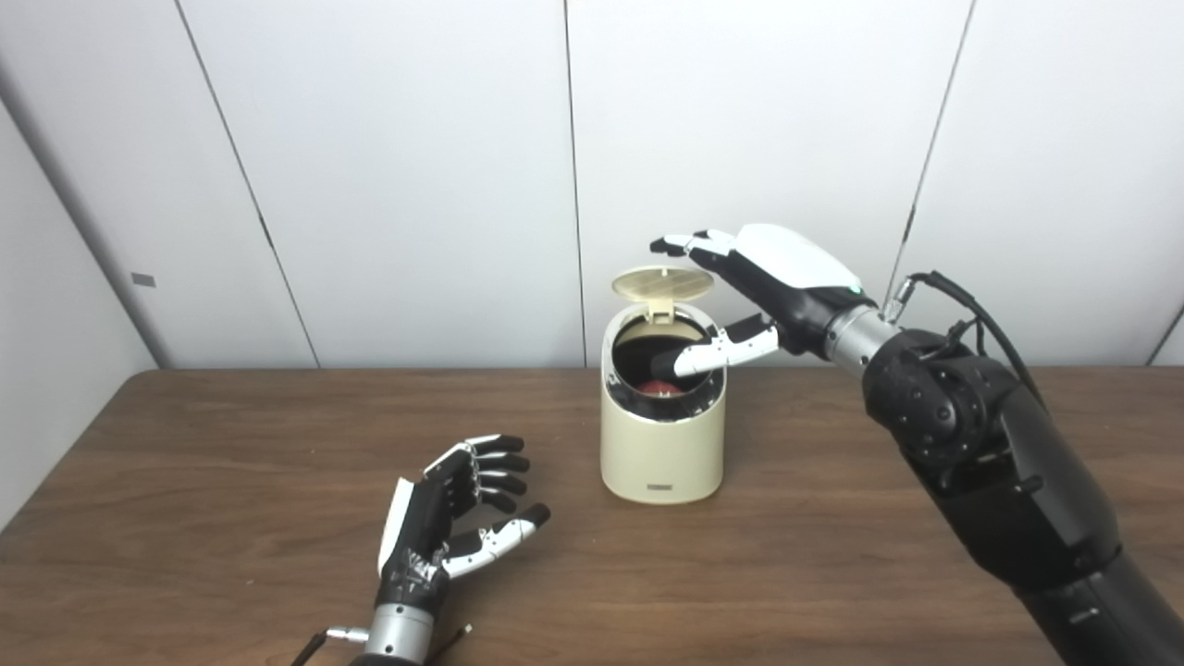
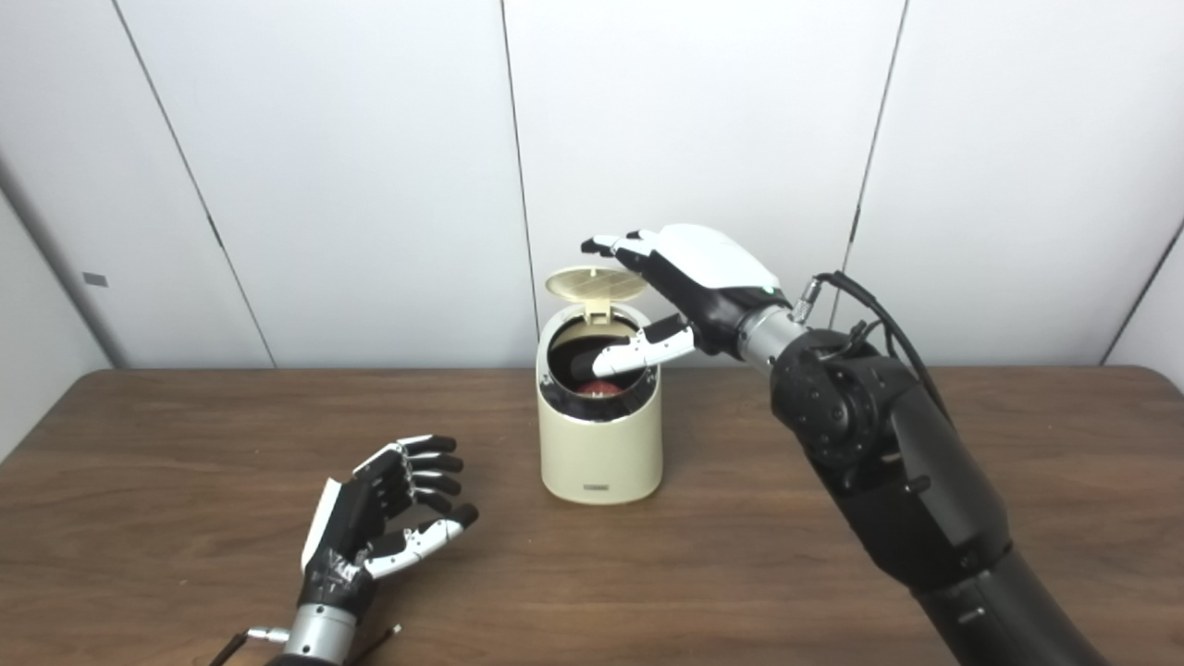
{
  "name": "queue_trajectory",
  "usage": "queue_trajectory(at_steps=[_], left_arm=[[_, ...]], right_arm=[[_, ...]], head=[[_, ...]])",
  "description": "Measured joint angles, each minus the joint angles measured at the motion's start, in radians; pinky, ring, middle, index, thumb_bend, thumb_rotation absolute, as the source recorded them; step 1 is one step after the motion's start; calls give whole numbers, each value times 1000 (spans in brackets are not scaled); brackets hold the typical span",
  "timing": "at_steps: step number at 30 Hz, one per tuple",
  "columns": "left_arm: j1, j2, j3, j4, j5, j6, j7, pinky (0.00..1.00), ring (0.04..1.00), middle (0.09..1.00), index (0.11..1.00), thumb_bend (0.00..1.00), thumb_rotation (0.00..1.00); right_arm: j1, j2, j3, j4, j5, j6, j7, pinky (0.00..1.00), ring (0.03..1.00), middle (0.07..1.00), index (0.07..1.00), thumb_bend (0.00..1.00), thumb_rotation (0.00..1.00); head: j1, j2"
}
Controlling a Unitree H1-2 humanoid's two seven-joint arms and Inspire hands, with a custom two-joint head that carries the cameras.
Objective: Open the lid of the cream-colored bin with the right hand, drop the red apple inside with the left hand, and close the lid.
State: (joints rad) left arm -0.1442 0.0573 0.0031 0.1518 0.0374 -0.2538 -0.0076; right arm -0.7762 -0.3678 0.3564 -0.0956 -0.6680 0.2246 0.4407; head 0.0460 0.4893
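The right robot hand [image 1: 777, 277] sits right of centre in the frame, released, fingers spread and grasping nothing. Its fingertips reach over the raised lid [image 1: 662, 282] while its thumb crosses in front of the mouth of the cream-colored bin [image 1: 661, 444]; whether any finger touches the lid I cannot tell. The lid stands open, tilted up behind the opening at the frame's centre. Deep inside the bin a patch of red shows, which I take to be the red apple [image 1: 659, 388], already dropped in. The left robot hand [image 1: 453, 518] rests low and left of centre, partly closed and empty, just above the desk [image 1: 185, 481] and well apart from the bin.

Only closing seems left. The risk: the thumb hanging across the opening could be caught under the lid as it folds down, or a sideways push from the fingers could tip or slide the light bin instead of swinging the hinge.
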Motion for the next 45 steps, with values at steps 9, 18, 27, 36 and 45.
queue_trajectory(at_steps=[9, 18, 27, 36, 45], left_arm=[[0, 0, -1, 0, 6, 0, 1, 507, 581, 639, 688, 677, 0], [0, 0, -1, 0, 12, 1, 1, 503, 575, 638, 690, 674, 0], [0, -1, -1, -1, 22, 4, 1, 501, 577, 640, 689, 670, 0], [0, -1, -1, -2, 22, 13, 1, 504, 579, 639, 692, 666, 0], [0, -1, -1, -5, 22, 22, 1, 517, 586, 641, 692, 661, 0]], right_arm=[[56, -11, -8, -42, -4, -44, 0, 865, 955, 863, 861, 731, 631], [80, -25, -28, -79, 11, -73, 14, 872, 964, 847, 852, 722, 633], [108, -27, -30, -100, 7, -78, 37, 813, 936, 813, 822, 721, 617], [144, -29, -19, -118, -3, -78, 73, 786, 935, 817, 805, 735, 596], [166, -27, -4, -124, -23, -78, 84, 871, 936, 817, 808, 721, 560]], head=[[5, 8], [8, 11], [12, 23], [15, 29], [17, 35]])
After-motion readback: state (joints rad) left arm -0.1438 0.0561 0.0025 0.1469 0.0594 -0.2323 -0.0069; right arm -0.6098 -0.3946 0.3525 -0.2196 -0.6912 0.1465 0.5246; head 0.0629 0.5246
